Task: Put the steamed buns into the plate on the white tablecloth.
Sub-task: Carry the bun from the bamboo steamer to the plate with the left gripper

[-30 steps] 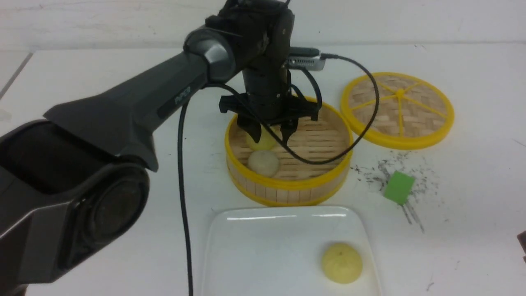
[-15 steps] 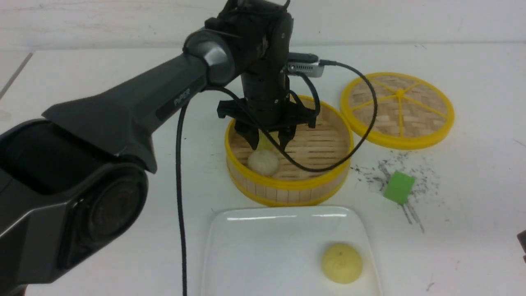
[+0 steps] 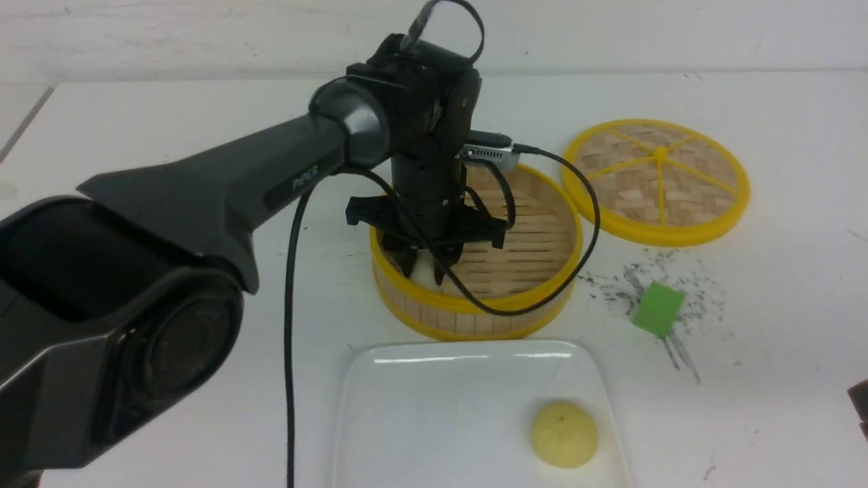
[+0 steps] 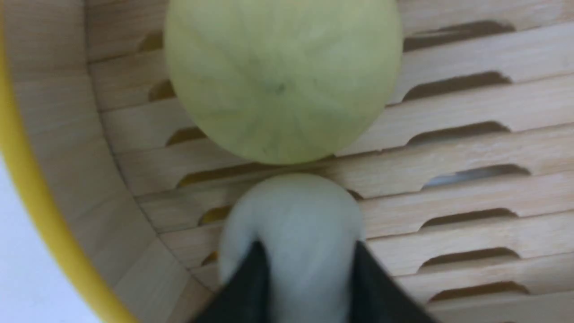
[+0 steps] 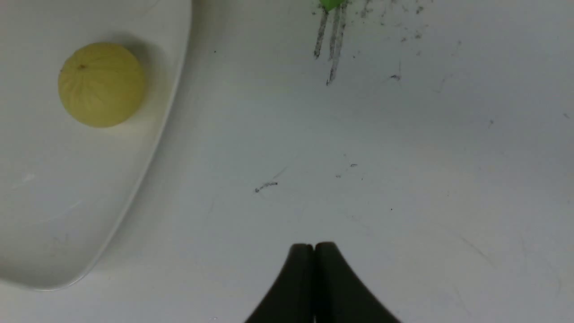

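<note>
My left gripper (image 3: pixel 425 270) is down inside the round bamboo basket (image 3: pixel 475 306). Its black fingers (image 4: pixel 251 287) are closing on the sides of the off-white steamed bun (image 4: pixel 291 211), which still rests on the basket's slats. A pale yellow bun (image 4: pixel 282 80) lies touching it just beyond; the gripper hides this bun in the front view. Another pale yellow bun (image 3: pixel 564 434) sits on the white plate (image 3: pixel 420 407), and it also shows in the right wrist view (image 5: pixel 102 84). My right gripper (image 5: pixel 314 246) is shut and empty over the white tablecloth (image 3: pixel 780 271), right of the plate (image 5: pixel 67 215).
The yellow-rimmed woven lid (image 3: pixel 656 181) lies flat right of the basket. A green cube (image 3: pixel 658 309) sits among dark scuff marks right of the basket's front. The left arm's black cable loops over the basket and down past the plate's left edge.
My left gripper has come nearer and lower, from over the yellow bun to the off-white bun, and its fingers are closing in on it. The right arm has not moved.
</note>
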You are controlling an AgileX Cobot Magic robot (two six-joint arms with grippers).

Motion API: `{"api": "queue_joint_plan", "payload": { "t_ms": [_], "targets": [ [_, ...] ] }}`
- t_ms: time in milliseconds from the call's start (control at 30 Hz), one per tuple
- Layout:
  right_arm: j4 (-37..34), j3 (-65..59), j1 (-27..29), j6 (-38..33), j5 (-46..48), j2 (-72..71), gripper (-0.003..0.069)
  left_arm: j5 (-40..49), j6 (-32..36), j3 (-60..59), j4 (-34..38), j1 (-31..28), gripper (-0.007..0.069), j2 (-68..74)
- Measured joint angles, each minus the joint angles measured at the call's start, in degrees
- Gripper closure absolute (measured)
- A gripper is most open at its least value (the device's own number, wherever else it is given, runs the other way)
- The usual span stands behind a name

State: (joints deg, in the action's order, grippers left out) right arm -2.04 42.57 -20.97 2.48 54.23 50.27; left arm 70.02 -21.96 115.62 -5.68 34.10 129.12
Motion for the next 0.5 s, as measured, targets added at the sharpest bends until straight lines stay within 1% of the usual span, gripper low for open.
{"api": "queue_joint_plan", "payload": {
  "t_ms": [33,100,167,267,333,400,500],
  "targets": [
    [0.00,0.00,0.00,0.00,0.00,0.00,0.0646,0.12,0.00,0.26,0.06,0.00,0.0487,-0.18],
    [0.00,0.00,0.00,0.00,0.00,0.00,0.0645,0.68,0.00,1.83,0.34,0.00,0.0575,-1.36],
    [0.00,0.00,0.00,0.00,0.05,0.00,0.0643,0.63,0.00,3.42,1.02,0.00,0.0594,-3.34],
    [0.00,0.00,0.00,0.00,0.05,0.00,0.0641,0.57,0.06,4.51,2.26,0.00,0.0597,-7.93],
    [-0.21,0.00,0.00,0.00,0.05,0.00,0.0638,0.62,1.68,3.76,4.49,0.00,0.0597,-15.01],
    [-0.49,0.00,0.00,0.00,0.05,0.00,0.0637,0.62,2.33,2.48,5.06,0.00,0.0597,-17.77],
    [-0.87,0.00,0.00,0.00,0.11,0.00,0.0631,0.87,3.10,-6.99,6.47,0.36,0.0591,-26.55]
  ]
}}
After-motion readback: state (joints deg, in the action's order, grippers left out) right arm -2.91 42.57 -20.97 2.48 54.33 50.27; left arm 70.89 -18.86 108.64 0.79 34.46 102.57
